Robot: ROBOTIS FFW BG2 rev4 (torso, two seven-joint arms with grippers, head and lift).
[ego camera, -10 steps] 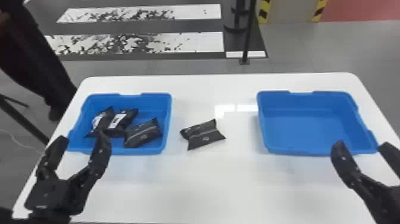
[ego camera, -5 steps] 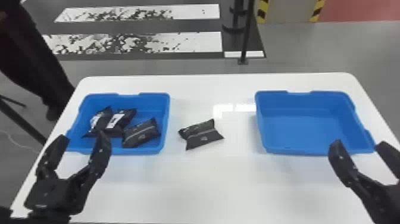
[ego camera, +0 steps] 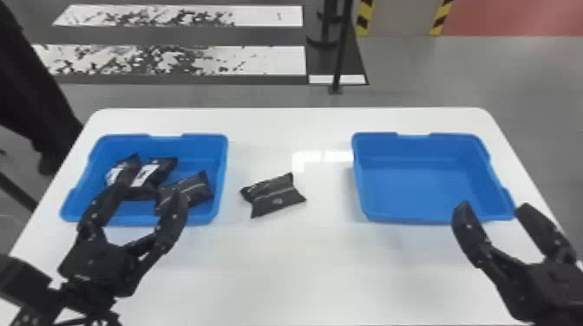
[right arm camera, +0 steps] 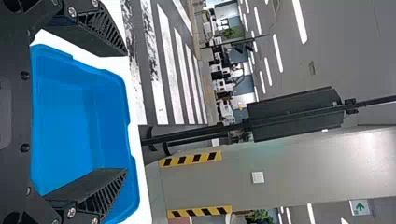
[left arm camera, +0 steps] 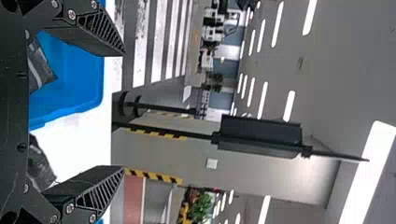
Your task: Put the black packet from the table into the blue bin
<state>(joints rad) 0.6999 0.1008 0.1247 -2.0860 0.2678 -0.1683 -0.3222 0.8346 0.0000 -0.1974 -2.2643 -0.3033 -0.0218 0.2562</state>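
In the head view, you have the left gripper [ego camera: 147, 193] with its jaws wide apart over a rectangular blue plastic bin [ego camera: 195, 152] bearing three black packets [ego camera: 164, 165], while the pillow-shaped black packet [ego camera: 277, 195] lies on the white bench [ego camera: 312, 268] to the right of those jaws; your right gripper [ego camera: 493, 206] is parked open near the front edge of another rectangular blue plastic bin [ego camera: 420, 186]. Your left wrist view shows the left gripper's jaws spread, with the bench's packet partly hidden behind the gripper body. In your right wrist view, the right gripper's jaws stand apart, with the second bin beyond them.
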